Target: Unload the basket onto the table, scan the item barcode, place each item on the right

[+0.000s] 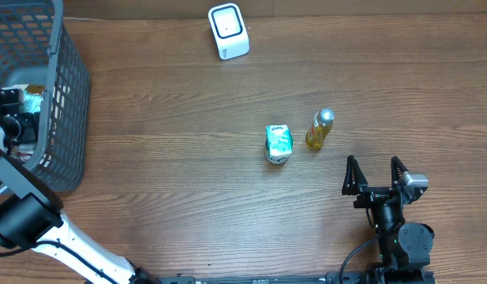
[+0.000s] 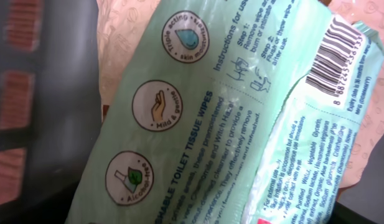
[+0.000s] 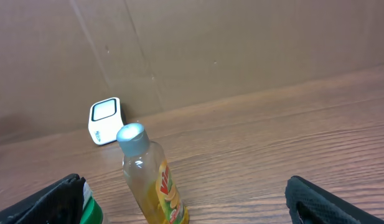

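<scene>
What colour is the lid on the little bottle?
Shiny silver-grey. The lid tops a clear bottle of yellow liquid, and the right wrist view shows it best.

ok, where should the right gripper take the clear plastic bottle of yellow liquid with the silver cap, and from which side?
Grip the clear bottle round its straight body, below the silver cap, coming in level from the table edge where the right gripper sits. The bottle stands upright, slim and round, and would likely fit between the open fingers. Mind the green-and-white pack close on its left.
</scene>
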